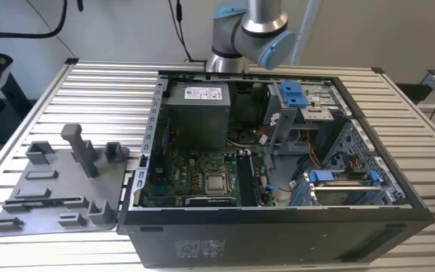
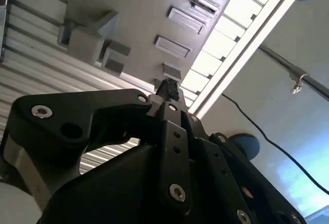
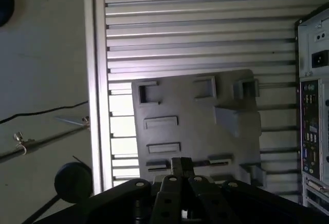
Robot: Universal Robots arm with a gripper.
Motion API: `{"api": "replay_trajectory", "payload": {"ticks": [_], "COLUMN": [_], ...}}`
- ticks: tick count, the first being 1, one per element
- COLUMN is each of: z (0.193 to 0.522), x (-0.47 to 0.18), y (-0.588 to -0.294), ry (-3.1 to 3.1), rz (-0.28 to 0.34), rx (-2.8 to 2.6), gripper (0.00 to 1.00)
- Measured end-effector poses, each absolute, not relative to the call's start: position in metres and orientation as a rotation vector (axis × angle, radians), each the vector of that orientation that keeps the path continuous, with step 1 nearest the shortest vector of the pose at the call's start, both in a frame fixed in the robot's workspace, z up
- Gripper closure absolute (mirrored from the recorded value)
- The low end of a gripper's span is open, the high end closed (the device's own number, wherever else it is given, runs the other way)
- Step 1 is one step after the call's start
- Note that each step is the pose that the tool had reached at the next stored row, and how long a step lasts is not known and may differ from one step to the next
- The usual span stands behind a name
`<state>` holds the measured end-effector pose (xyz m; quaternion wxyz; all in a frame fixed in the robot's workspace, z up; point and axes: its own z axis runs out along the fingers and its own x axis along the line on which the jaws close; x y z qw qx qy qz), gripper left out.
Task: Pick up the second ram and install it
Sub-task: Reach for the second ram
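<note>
The gray plastic tray (image 1: 65,184) is being carried by the ribbed metal table (image 1: 104,85). In the first wrist view the claw (image 3: 180,165) is being held above the tray, toward its left side. The fingertips are being pressed together, and nothing is being seen between them. In the second wrist view the claw (image 2: 167,89) is being shown pressed together in the same way, with the tray beyond it. In the exterior view a thin dark strip, taken to be the second ram (image 1: 43,200), is being kept in that long holder, lower in the view than the tray's tall post (image 1: 81,148); its label cannot be made out. The open computer case (image 1: 278,241) is being seen just beside the tray, on the exterior view's right, with a green motherboard (image 1: 195,170) lying in the part of it nearest the tray. The arm (image 1: 251,31) is being seen behind the case, well apart from the tray.
</note>
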<state>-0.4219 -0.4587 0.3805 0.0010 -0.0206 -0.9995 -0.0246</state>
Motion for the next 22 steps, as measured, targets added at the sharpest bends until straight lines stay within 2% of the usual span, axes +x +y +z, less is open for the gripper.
{"api": "replay_trajectory", "payload": {"ticks": [3,12,22], "z": [0.38,0.375,0.37], "x": [-0.422,-0.421,-0.411], "y": [-0.46,-0.492,-0.503], "ry": [-3.143,-3.143,-3.142], "rz": [-0.078,-0.077,-0.077], "rx": [-0.007,-0.003,0.026], "gripper": [0.89,0.89,0.89]}}
